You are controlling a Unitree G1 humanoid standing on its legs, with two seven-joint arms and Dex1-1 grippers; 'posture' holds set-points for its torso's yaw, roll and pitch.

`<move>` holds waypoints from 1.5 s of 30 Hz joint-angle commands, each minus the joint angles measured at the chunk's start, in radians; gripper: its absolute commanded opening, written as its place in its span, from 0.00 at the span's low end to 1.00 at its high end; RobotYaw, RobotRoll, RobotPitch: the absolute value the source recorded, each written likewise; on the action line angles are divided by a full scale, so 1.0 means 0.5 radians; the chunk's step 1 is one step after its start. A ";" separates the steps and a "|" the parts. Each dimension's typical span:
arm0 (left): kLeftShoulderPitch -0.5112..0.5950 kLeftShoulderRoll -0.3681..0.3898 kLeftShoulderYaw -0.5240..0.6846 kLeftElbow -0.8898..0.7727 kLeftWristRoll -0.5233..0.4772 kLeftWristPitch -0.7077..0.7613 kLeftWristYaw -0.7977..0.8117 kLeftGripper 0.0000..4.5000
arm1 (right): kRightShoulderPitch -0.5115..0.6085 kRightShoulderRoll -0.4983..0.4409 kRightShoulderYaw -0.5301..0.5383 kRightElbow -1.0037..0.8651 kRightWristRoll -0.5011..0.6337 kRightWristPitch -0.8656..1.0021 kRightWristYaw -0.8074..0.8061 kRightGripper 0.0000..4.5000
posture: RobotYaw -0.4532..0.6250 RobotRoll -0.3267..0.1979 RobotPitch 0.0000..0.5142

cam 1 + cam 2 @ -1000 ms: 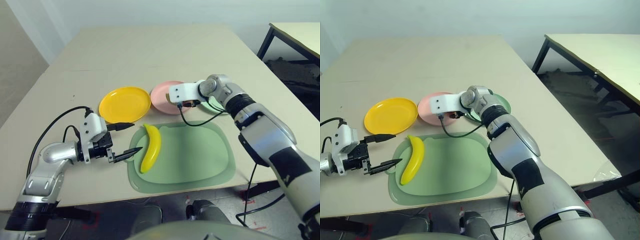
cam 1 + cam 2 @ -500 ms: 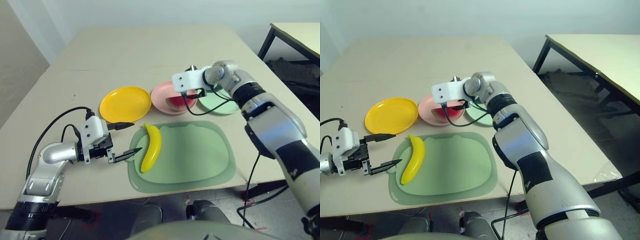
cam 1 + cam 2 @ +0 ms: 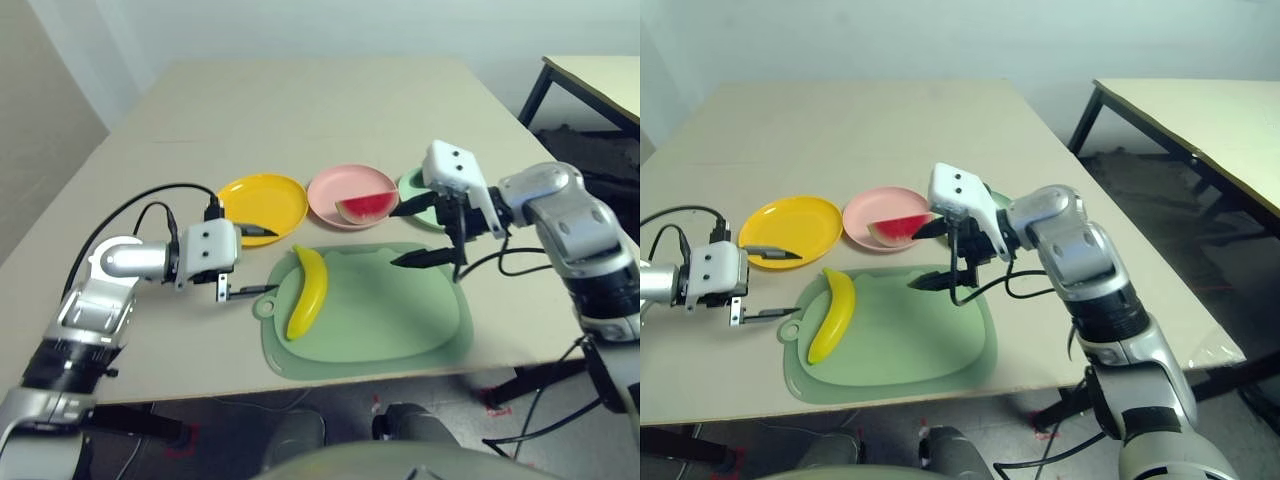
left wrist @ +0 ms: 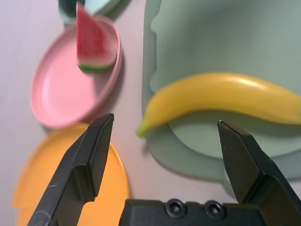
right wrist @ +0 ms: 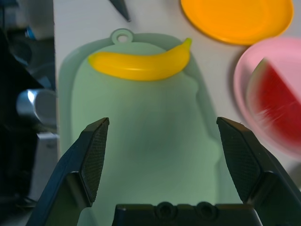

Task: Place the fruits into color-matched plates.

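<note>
Lying on the large pale green mat (image 3: 400,315), the yellow banana (image 3: 311,292) slants along the side nearest the ring tab (image 3: 266,308), its stem end poking over the mat's rim towards the plates; the left gripper (image 3: 278,261) hangs beside it with fingers spread wide and nothing between them; the right gripper (image 3: 393,237), also wide open and empty, is over the mat's far right part, one finger reaching towards the watermelon wedge (image 3: 368,207); that wedge rests in the pink plate (image 3: 343,182), red flesh showing, close to the rim on the mint plate's side; the yellow-orange plate (image 3: 262,200) sits to the left of the pink one, bare where it can be seen, with a left finger covering part of its near rim; the mint green plate (image 3: 409,185) is to the right, largely hidden by the right gripper, so I cannot tell all that it holds; black cables (image 3: 140,195) loop off both wrists above the pale table (image 3: 300,110); a second table (image 3: 1200,110) stands apart on the right
</note>
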 commanded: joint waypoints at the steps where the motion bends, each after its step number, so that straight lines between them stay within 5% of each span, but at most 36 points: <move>1: -0.129 0.021 -0.118 -0.022 0.042 -0.010 -0.128 1.00 | 0.131 0.124 -0.130 -0.165 0.209 0.122 -0.200 0.99 | 0.51 0.62 0.00; 11: -0.290 0.063 -0.267 -0.058 0.091 -0.076 -0.355 1.00 | 0.792 0.432 -0.212 -0.267 0.255 -0.489 -0.699 0.99 | 0.52 0.62 0.01; 23: -0.639 -0.112 -0.510 0.362 0.316 -0.479 -0.435 1.00 | 1.164 0.178 -0.031 0.168 -0.032 -1.777 -0.482 0.99 | 0.48 0.62 0.00; 33: -0.856 -0.339 -0.756 0.713 0.442 -0.840 -0.544 1.00 | 1.331 0.181 -0.067 0.102 0.274 -1.638 -0.485 0.99 | 0.46 0.62 0.00; 45: -0.928 -0.478 -0.933 0.940 0.606 -1.115 -0.494 1.00 | 1.361 0.155 -0.074 0.051 0.341 -1.576 -0.547 0.99 | 0.45 0.62 0.01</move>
